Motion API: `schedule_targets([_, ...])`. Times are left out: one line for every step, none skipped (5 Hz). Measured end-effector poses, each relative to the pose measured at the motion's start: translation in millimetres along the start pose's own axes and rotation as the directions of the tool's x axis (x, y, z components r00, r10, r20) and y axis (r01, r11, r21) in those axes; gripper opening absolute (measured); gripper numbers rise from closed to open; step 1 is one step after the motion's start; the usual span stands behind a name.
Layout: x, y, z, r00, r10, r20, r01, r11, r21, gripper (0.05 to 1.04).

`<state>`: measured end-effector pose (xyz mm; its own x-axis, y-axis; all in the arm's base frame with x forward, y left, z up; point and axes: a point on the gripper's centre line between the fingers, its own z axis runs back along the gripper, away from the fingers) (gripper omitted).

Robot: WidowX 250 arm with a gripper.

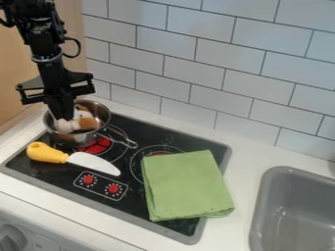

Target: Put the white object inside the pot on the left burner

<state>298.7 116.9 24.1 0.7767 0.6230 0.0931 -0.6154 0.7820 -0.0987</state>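
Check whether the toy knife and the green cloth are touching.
Apart. The camera view shows black stovetop between the blade tip of the toy knife and the left edge of the green cloth.

Grey sink (288, 196) partly past the right edge

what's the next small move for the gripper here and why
Probably let the white-and-brown plush toy go, if gripped, then raise the gripper straight up: the toy already lies within the metal pot's rim, and the gripper hangs down right at it.

A green cloth (186, 186) lies between a knife (91, 161) and a sink (288, 215).
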Motion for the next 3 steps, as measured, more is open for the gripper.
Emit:
schedule_targets([-1.7, 0.0, 0.0, 1.0, -0.004, -0.011, 0.004, 1.0, 0.0, 0.402])
schedule_targets([-3.8, -1.3, 0.0, 1.0, -0.018, -0.023, 0.018, 1.0, -0.006, 0.675])
schedule_targets([-5.0, -6.8, 2.3, 0.999, -0.038, -0.02, 0.037, 0.999, -0.019, 0.948])
